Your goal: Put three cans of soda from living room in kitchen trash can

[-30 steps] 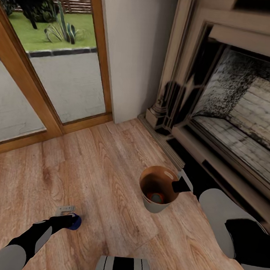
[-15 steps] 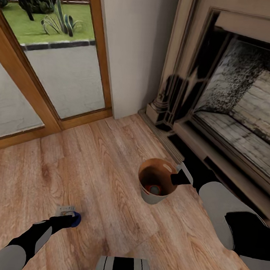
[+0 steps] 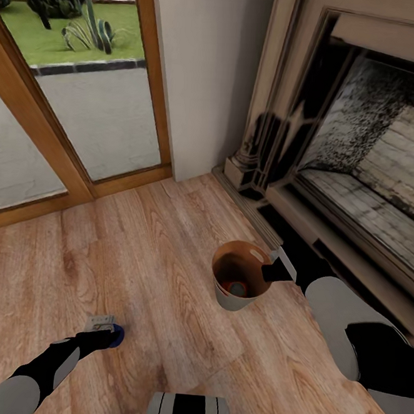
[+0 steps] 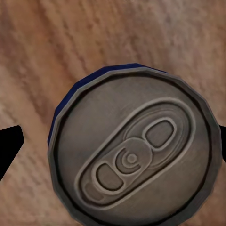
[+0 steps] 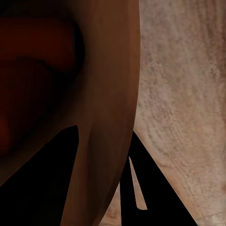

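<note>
A dark blue can of soda stands upright on the plank floor at the lower left; its pale grey top faces the left wrist camera. My left gripper is down at this can, open, with a finger on each side and a gap on one side. The tash can stands on the floor by the hearth, copper-brown inside, with an orange can of soda lying at its bottom. My right gripper is shut on the bin's rim, the wall between its fingers.
A pale ornate fireplace with a raised hearth runs along the right. A wood-framed glass door fills the left back, with a white wall strip between them. My base sits at the lower middle.
The head view shifted slightly a second ago, then held still. Both grippers keep their places at the blue can and at the bin's rim.
</note>
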